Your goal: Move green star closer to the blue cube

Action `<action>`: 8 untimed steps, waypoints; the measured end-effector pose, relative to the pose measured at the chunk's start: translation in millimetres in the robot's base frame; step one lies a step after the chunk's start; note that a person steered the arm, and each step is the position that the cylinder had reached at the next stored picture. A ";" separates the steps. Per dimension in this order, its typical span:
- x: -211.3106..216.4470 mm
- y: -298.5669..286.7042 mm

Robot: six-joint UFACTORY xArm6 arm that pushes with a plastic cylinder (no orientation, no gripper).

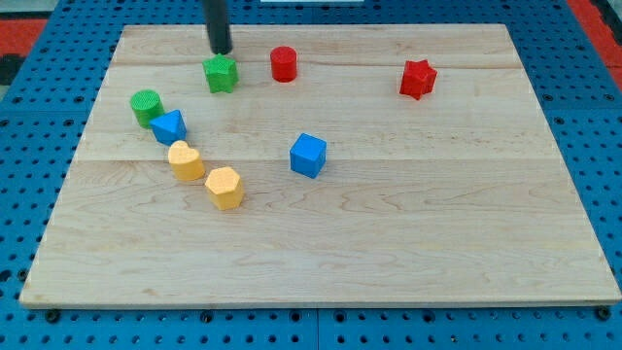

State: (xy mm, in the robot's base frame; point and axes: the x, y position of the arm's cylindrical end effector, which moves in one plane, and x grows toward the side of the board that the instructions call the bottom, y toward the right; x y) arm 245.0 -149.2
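Tip: the lower end of the dark rod, my tip (222,51), is seen just beyond the green star, at its 12 o'clock, close to it; whether they touch cannot be told.
End effector: a plain rod is carried, with nothing that opens or closes; nothing is grasped.
Green star: the green star (221,74) is placed near the view's top of the table (437,243), left of centre.
Blue cube: the blue cube (308,155) is found near the table's middle, at about 4 o'clock from the green star and well apart from it.
Red cylinder: the red cylinder (283,63) is set near the green star, at its 3 o'clock.
Red star: the red star (417,79) is seen far off at the view's upper right.
Left cluster: a green cylinder (146,107) and a second, smaller blue block (168,126) are seen touching or nearly so, at 7 o'clock from the green star.
Yellow blocks: a yellow heart-like block (185,160) and a yellow faceted block (224,188) are lined up toward 5 o'clock from that cluster.
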 end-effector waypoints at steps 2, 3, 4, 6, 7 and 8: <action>88.2 80.5; 100.3 82.0; 90.2 44.8; 101.8 52.0; 141.2 97.5; 144.1 115.7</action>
